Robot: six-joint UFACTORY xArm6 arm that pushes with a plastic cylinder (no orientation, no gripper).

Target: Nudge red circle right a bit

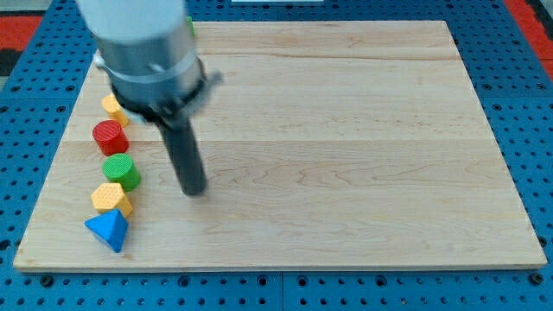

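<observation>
The red circle (110,136) sits near the left edge of the wooden table (346,130), in a column of blocks: a yellow block (112,106) above it, partly hidden by the arm, then below it a green circle (120,171), a yellow hexagon (111,199) and a blue triangle-like block (108,230). The end effector is a bare rod with no jaws, holding nothing; the tip (194,190) rests right of the green circle, apart from every block. The red circle looks small, rigid and light, probably sliding easily, so contact belongs on its left face, centred
</observation>
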